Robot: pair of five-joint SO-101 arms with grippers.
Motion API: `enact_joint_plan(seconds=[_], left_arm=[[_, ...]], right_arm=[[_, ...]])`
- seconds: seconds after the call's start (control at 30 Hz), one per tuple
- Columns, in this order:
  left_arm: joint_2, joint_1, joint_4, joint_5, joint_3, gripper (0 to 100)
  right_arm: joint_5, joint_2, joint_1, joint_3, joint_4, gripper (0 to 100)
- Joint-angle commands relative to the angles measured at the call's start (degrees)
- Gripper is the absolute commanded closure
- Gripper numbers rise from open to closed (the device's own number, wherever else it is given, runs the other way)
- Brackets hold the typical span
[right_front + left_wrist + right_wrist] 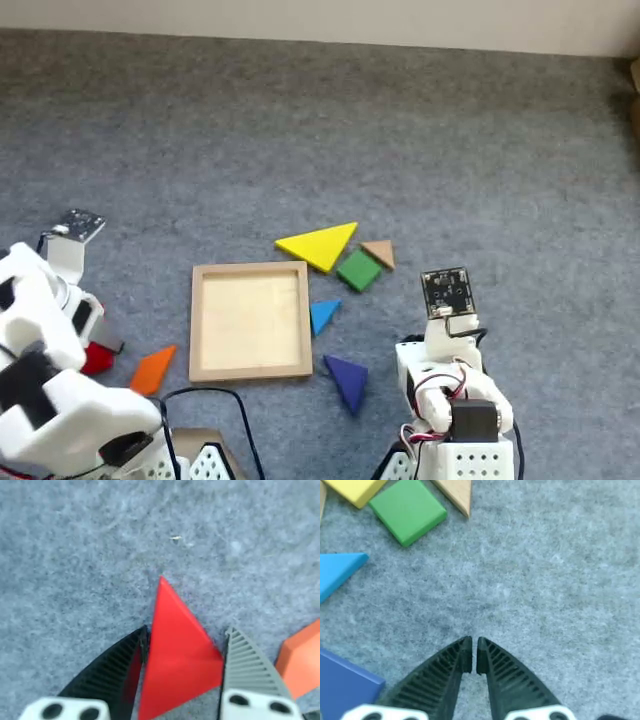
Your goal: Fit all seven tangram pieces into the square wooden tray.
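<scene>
Left hand (188, 629) low on the carpet (75, 555), tight around the red triangle (175, 665); right hand (474, 642) tips together.

bright, even light; soft faint shadows

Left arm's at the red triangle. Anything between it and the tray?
Yes: the orange piece lies flat on the carpet, roughly between the red triangle at the left gripper and the nearest edge of the wooden tray. Lifting over it would likely clear it; a straight slide would probably hit it.
</scene>
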Motion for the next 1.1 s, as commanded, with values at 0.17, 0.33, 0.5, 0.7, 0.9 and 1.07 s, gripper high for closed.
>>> enact_joint_plan(seconds=[0.17, 0.33, 0.5, 0.7, 0.9, 1.07], left_arm=[[-14.02, -2.33, 3.43, -0.62, 5.58, 72], [-14.99, -6.11, 0.26, -2.02, 8.13, 68], [-15.52, -9.1, 1.41, -8.79, 10.33, 68], [-14.99, -12.79, -5.71, -14.59, 13.76, 68], [-14.99, -10.24, -22.77, -11.25, 25.36, 68], [-15.52, -7.16, -25.76, -10.02, 28.7, 68]], right_arm=[[0.44, -0.75, 0.57, 8.48, 0.4, 96.5], [0.44, -0.75, 0.57, 8.48, 0.4, 96.5], [0.44, -0.75, 0.57, 8.48, 0.4, 96.5], [0.44, -0.75, 0.57, 8.48, 0.4, 96.5], [0.44, -0.75, 0.57, 8.48, 0.4, 96.5], [0.44, -0.75, 0.57, 8.48, 0.4, 96.5]])
